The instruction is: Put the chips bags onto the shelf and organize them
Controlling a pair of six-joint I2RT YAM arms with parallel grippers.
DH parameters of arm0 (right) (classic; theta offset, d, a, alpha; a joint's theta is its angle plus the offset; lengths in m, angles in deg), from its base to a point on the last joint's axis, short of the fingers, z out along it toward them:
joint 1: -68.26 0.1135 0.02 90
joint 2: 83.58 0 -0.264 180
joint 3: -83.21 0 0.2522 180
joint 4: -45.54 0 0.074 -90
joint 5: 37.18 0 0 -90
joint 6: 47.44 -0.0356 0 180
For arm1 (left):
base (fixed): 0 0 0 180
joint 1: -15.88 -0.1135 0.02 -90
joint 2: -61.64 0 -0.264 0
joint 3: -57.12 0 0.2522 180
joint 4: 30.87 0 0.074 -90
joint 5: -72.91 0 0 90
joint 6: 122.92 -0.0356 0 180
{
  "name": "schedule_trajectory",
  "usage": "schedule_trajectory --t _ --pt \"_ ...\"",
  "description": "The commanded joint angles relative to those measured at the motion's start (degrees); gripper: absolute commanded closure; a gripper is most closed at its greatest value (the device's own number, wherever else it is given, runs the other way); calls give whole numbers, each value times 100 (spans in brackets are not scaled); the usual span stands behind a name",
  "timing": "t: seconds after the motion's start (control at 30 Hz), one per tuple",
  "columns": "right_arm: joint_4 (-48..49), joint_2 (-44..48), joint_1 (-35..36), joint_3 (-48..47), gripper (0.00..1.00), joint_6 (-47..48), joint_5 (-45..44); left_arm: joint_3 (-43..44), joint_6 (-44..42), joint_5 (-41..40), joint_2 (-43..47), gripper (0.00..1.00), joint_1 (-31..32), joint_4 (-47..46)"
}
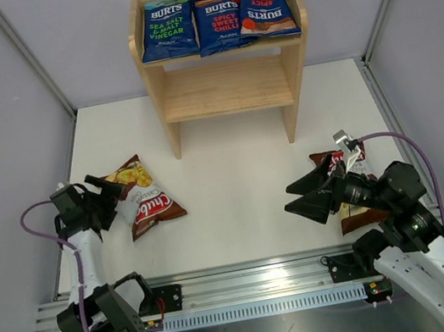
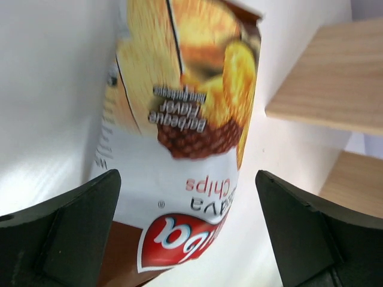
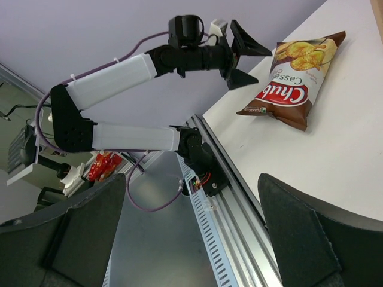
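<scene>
Three blue bags point(image 1: 218, 20) sit on the shelf point(image 1: 227, 96), so the brown ones are my job now. My left gripper point(image 1: 119, 203) is spread wide and empty, with a brown bag point(image 1: 149, 200) lying on the table point(image 1: 242, 180) between its jaws. Next I should close and lift. My right gripper point(image 1: 290, 199) gapes empty too, the second brown bag point(image 1: 359, 219) just behind it.

— The top camera?
— High at the near side, facing the far shelf point(image 1: 228, 87), whole bench point(image 1: 238, 206) in view.
— The wrist cameras?
— The left one sits close on the left brown bag point(image 2: 179, 149). The right one looks leftward across the bench, sharing that bag and the left arm point(image 3: 119, 78).
</scene>
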Motion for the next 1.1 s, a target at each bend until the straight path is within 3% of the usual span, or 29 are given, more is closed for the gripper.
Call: schedule_trajectory --t 0.0,0.07,0.17,0.3,0.47,0.6,0.73,0.87,0.93,1.07 --pt "419 -238 4 9 0 -188 -58 772 -424 -878 -315 1 -188 439" --pt "542 -352 4 79 1 -223 -93 887 -468 -782 -553 1 -373 300" --pt "814 -519 12 158 1 -258 3 896 -425 60 -1062 1 -786 -541" --pt "999 -660 4 299 0 -258 65 1054 -346 649 -1958 1 -778 -1142" --pt "1202 -800 13 431 1 -250 127 826 23 950 -2819 1 -805 -2231" --pt "1359 -888 4 536 1 -250 145 458 330 915 -3006 1 -796 -2812" --pt "1622 -1011 4 685 1 -363 144 -122 612 581 -2839 14 -796 -3558" --pt "1720 -1073 4 791 1 -443 197 -430 814 624 -2909 40 -805 -4174" --pt "1712 -1064 4 809 1 -443 171 -597 937 642 -2927 43 -805 -4350" --pt "1694 -1125 4 835 1 -425 110 -1019 1473 581 -2436 58 -787 -4658"
